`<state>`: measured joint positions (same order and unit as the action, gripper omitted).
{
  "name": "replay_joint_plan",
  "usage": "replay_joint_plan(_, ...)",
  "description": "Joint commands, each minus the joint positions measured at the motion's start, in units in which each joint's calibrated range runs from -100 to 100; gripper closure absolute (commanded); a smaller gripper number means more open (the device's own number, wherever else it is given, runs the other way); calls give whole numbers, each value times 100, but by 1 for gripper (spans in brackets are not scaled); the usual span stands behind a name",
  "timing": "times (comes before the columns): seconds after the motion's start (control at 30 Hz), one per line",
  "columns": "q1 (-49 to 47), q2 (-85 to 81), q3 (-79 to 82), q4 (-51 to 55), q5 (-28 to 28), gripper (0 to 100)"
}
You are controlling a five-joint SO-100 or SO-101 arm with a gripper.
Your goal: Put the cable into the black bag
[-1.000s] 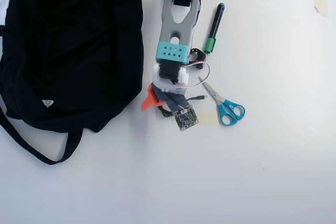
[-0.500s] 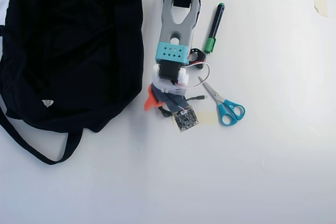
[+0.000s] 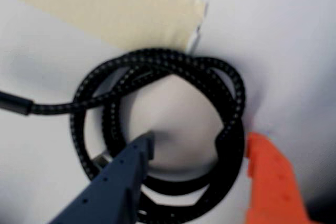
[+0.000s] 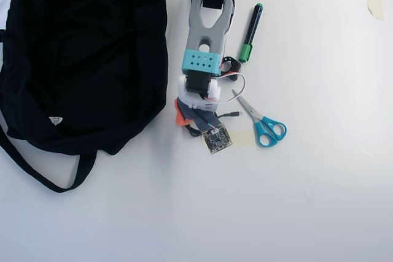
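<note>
Cable [image 3: 231, 93] filled most of the wrist view, a braided black cord wound into a small loop on the white counter [image 3: 294, 35], with one loose end running off to the left toward a plug that was cut by the frame edge. A strip of pale tape [image 3: 110, 11] lay just above the loop. The gripper [image 3: 197, 153] was down over it, its grey-blue finger inside the ring and its orange finger outside, with the right side of the coil between them. The jaws stood apart, and I could not say the cord was pinched yet; the picture was soft and the orange finger looked only close to the cord.

From the overhead view, the arm [image 4: 206, 29] reached down the middle of the counter and its own body covered nearly all of the cable; only a short bit of the loose end with its plug [image 4: 232, 115] poked out to the right, and a bit of the coil showed below the gripper by the orange finger. The black bag [image 4: 86, 53] lay well to the left, its strap [image 4: 37, 173] trailing below it, and whether its mouth was open I could not make out against all that black cloth. A green marker [image 4: 252, 32] and blue-handled scissors [image 4: 264, 126] lay to the right, untouched.

So by my reckoning the job was at its start: the grab was being lined up, and the lift, the carry left and the drop into the bag were all left to do.
</note>
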<state>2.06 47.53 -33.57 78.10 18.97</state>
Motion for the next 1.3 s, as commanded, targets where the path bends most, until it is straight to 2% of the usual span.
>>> replay_joint_plan(0.0, -41, -48, -129, -7, -10, 81)
replay_joint_plan(0.17, -64, -48, -120, -7, -10, 93)
replay_joint_plan(0.4, -56, -48, -129, -7, 38, 95)
replay_joint_plan(0.47, -56, -56, -129, 2, 1, 98)
replay_joint_plan(0.67, -11, -155, -129, 36, -20, 98)
replay_joint_plan(0.93, -11, -180, -740, 700, -25, 98)
replay_joint_plan(1.1, -26, -180, -1576, 1535, -109, 98)
replay_joint_plan(1.27, -161, -180, -2196, 1811, -151, 98)
